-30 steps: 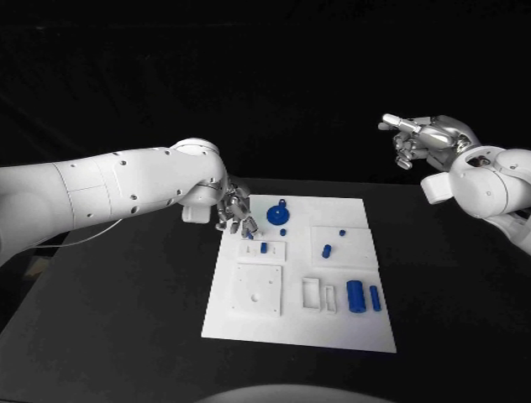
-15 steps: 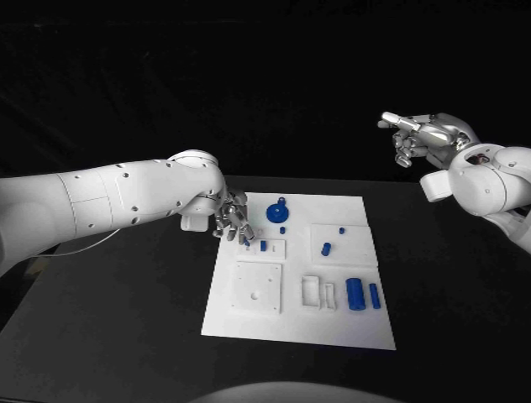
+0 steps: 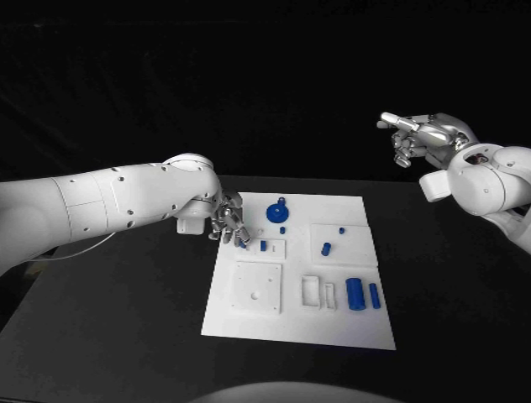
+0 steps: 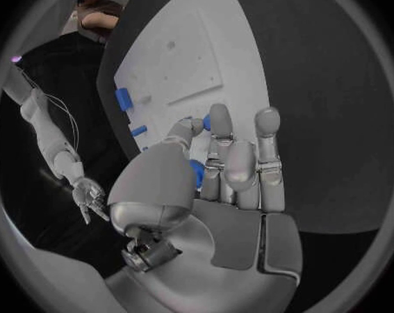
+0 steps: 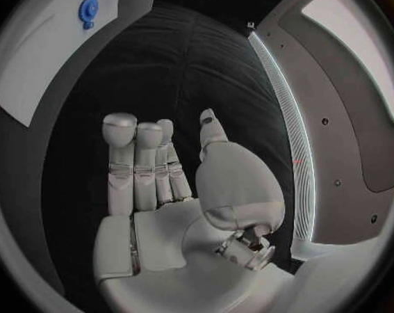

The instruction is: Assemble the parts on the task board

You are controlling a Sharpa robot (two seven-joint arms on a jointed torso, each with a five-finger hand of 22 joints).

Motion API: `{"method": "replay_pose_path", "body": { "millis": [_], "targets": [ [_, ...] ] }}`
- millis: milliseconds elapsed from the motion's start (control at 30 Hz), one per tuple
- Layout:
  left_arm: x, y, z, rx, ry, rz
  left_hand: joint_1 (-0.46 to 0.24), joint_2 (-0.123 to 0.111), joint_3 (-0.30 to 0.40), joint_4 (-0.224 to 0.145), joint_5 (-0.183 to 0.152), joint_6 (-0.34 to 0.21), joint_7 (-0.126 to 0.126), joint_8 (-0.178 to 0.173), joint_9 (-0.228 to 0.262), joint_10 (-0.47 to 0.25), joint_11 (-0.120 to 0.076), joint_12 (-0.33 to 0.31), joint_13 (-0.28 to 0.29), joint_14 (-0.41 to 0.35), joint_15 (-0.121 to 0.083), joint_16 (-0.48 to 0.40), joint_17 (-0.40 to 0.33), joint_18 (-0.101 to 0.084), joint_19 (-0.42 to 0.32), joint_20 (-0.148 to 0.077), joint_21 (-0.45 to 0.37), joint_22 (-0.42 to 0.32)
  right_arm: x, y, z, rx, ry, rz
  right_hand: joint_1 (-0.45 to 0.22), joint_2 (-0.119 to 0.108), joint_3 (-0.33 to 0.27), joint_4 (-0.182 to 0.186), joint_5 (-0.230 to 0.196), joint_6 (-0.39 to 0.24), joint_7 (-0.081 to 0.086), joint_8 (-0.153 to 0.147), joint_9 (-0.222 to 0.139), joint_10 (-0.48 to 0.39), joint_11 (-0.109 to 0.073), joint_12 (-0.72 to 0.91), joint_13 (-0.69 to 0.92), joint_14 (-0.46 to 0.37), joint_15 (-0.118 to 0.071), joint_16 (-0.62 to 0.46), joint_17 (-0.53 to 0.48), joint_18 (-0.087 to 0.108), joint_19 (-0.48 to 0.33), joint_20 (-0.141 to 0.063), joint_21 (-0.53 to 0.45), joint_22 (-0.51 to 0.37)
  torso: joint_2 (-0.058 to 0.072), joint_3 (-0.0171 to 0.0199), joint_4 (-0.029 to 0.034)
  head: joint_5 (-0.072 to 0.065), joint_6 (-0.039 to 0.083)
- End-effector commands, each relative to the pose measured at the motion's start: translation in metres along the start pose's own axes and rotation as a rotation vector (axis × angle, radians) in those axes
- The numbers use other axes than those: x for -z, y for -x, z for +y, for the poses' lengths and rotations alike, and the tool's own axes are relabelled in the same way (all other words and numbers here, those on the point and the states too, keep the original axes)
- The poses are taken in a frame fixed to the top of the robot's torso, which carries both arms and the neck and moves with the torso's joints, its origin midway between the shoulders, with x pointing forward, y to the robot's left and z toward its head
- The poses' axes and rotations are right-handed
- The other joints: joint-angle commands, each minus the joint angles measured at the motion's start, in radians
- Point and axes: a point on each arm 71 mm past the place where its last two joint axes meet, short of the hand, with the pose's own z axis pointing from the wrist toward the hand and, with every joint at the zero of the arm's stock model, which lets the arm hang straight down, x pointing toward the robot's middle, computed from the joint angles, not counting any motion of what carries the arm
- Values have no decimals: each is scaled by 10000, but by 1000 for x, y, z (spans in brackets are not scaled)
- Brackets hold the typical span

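While the left hand (image 3: 226,222) hangs low over the upper left corner of the task board (image 3: 300,327), its fingers point down and curl in around a small blue part (image 4: 197,173); the left wrist view shows that blue piece at the tips of the thumb and fingers, with the blue disc on the board seen through the gap behind.

Task board: white plate, centre of the black table (image 3: 108,311), long side running away from the camera.

On the board, head view:
- blue disc-shaped part (image 3: 278,209) near the upper edge, left of centre
- small blue peg (image 3: 263,245) standing in a raised white block just below the left hand
- small blue piece (image 3: 326,249) on another white block at the upper right
- tiny blue dot (image 3: 282,230) between the disc and the blocks
- two blue cylinders lying side by side at the lower right, the thicker one (image 3: 355,295) left of the thinner one (image 3: 375,295)
- plain square white block (image 3: 257,288) at the left, with two narrow white frames beside it

Right hand (image 3: 421,135): raised at the upper right of the frame, well apart from the board and off the table. The right wrist view shows the fingers (image 5: 121,153) bent and pressed side by side, thumb set apart, palm holding nothing.
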Motion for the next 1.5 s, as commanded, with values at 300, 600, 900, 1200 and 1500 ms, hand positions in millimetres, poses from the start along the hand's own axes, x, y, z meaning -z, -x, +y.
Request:
{"method": "replay_pose_path", "body": {
  "millis": [300,600,900,1200,1500],
  "targets": [
    [-1,-3,-2,219,-106,61,-41,113,1612,-1697,9,51,-10,31,32,84,-18,-26,3,69,13,-53,75,-54,-8,45,55,176,-1,-2,0,77,57,233,34,87,-4,-65,-18,100,-17,-21,-6,104,-4,56,-13,26,-35,19,11,105,474,-13,88,773,-2,1,4,0,-62],
    [-2,-3,-3,295,-125,40,-48,111,1608,-1702,10,52,-11,31,42,89,-20,-21,5,75,12,-50,92,-59,-4,43,58,176,-1,-1,0,79,27,241,31,89,-5,-62,-45,97,-15,-24,-7,107,-4,52,-15,33,-36,30,19,105,474,-14,90,772,1,8,2,-16,-44],
    [-2,-3,-6,291,-165,44,-48,111,1608,-1702,10,52,-11,31,42,89,-20,-21,5,75,12,-50,92,-59,-4,43,58,176,-1,-1,-1,77,-3,265,31,97,-9,-57,-90,108,-20,-23,-7,124,-9,51,-8,40,-40,41,30,101,479,-19,126,778,-2,13,5,-21,-54],
    [-3,-3,-8,283,-184,33,-45,123,1609,-1708,12,40,-10,31,76,85,-20,-19,2,77,10,-65,91,-67,-2,38,57,175,-2,-1,-1,73,-21,282,41,95,-9,-59,-135,108,-20,-23,-7,129,-8,49,-2,43,-39,47,37,98,477,-19,145,780,-5,8,1,-45,-38],
    [-3,-3,-9,234,-198,77,-45,123,1609,-1708,12,40,-10,31,76,85,-20,-19,2,77,10,-65,91,-67,-2,38,57,175,-2,-3,-2,59,-30,328,41,95,-9,-59,-135,108,-20,-23,-7,129,-8,49,-2,43,-39,47,37,98,477,-19,145,780,1,9,10,-40,-43]
  ]
}}
